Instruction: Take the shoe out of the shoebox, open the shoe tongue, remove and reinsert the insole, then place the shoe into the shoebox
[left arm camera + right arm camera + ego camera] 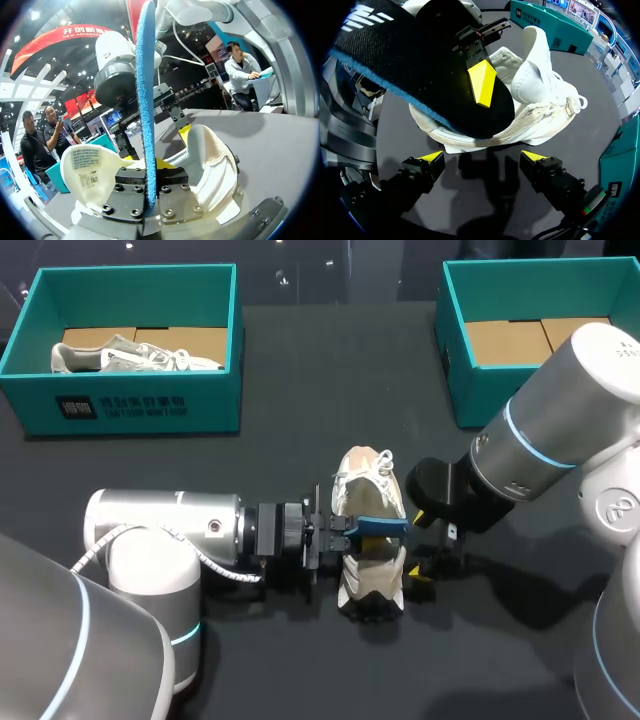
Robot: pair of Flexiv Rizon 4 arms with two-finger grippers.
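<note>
On the dark table [300, 370], the left shoebox [130, 410] and right shoebox [480, 395] sit at the far edge. The shoe [365, 475] stands near-centre, well apart from both. The left gripper [150, 187] clamps the insole [145, 75]; the right gripper [484, 158] gapes just right of the shoe.

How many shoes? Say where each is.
2: a grey sneaker in the left shoebox; a white sneaker on the table, front centre. The right shoebox is partly hidden.

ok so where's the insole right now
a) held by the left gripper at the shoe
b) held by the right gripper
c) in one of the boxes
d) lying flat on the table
a: the insole is clamped edge-on in the left gripper right at the shoe, while the right gripper stands open and empty beside it.
</note>
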